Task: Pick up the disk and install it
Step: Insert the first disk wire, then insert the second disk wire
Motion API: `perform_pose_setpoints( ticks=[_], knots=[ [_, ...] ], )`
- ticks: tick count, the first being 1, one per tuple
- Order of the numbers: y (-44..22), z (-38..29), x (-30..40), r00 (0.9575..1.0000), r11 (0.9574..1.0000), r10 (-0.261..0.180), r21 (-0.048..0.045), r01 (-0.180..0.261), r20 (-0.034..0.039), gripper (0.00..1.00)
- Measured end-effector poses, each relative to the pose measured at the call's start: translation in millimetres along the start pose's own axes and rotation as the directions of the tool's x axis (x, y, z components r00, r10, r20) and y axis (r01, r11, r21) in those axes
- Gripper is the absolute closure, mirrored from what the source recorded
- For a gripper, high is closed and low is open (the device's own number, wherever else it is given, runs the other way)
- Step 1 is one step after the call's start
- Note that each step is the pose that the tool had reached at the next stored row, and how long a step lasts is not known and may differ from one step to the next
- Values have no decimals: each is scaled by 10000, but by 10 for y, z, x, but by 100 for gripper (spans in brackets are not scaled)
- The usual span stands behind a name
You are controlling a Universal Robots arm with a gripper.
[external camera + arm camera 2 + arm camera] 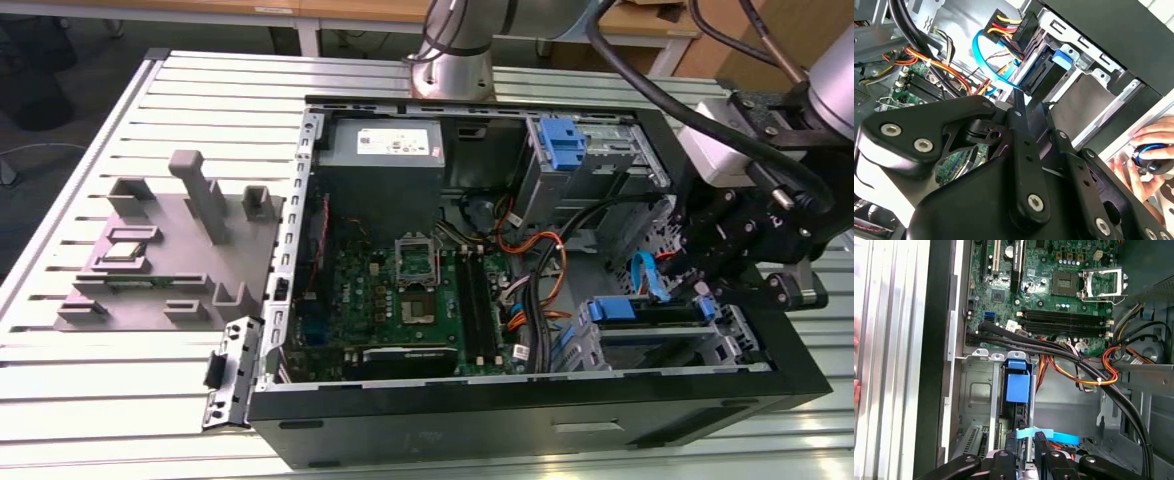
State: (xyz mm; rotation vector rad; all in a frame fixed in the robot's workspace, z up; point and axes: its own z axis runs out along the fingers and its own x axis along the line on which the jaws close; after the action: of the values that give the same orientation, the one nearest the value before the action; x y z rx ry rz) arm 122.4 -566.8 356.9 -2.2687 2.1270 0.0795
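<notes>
Already your disk point(1018, 387) sits upright in the drive cage point(979, 390) at the case's corner; the hand point(1026, 452) hovers close, grip unclear.

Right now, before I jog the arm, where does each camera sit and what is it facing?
Exterior view: off the arm, high, looking down into the open computer case; the gripper hangs over the drive cage.
Second wrist view: on the arm, behind the black gripper linkage, facing the blue-framed disk in its bay; a person's hand at the edge.
First wrist view: on the arm, facing the motherboard.
All share the blue data cable.
</notes>
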Motion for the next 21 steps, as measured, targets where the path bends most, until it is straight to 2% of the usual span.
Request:
perform_pose_setpoints(
  ticks=[7, 18, 21],
  knots=[
    [-1, -37, -1, 10000, 10000, 0, -3, 0, 0, 71],
    [-1, -43, -2, 10000, 10000, 0, -4, 0, -1, 71],
    [0, -84, -4, 10000, 10000, 0, -3, 0, -2, 71]
  ],
)
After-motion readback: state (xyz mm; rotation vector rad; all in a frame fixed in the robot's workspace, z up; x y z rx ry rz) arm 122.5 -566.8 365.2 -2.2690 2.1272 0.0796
